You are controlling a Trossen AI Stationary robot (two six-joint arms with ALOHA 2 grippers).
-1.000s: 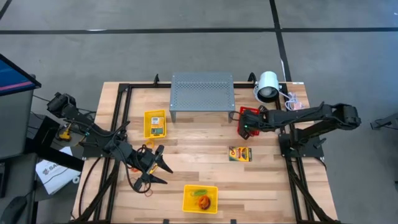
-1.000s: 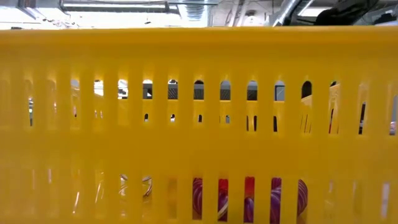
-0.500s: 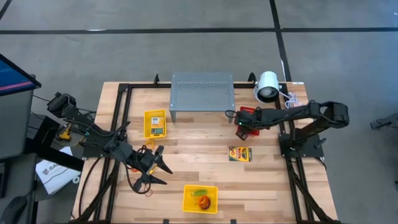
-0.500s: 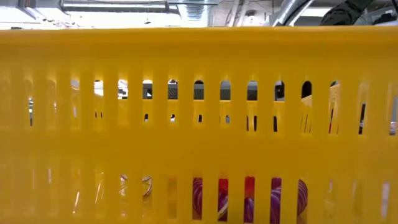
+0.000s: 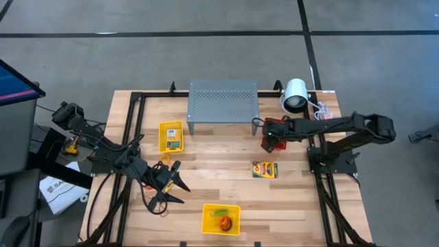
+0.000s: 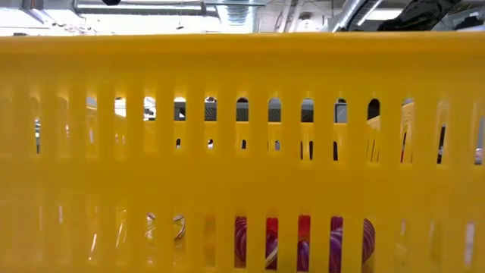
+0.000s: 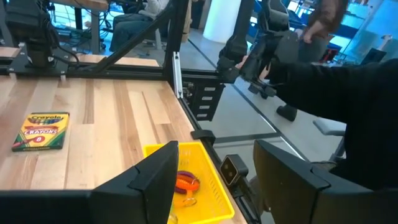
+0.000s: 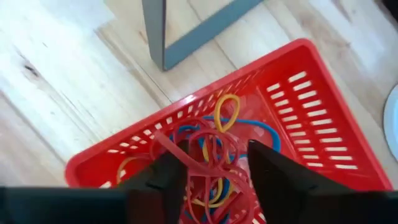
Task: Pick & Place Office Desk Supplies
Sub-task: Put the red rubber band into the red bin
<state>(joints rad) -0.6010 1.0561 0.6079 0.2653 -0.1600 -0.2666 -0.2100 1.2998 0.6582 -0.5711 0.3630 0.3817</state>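
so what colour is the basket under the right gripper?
Red basket, holding rubber bands; the right wrist view shows it best.

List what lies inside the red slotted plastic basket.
The red slotted plastic basket holds a tangle of thin rubber-band loops: red, yellow and blue. The right gripper hangs over them, covering part of the basket's floor.

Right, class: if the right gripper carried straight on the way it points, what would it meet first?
Most likely the rubber bands piled in the red basket, directly ahead of the right gripper.
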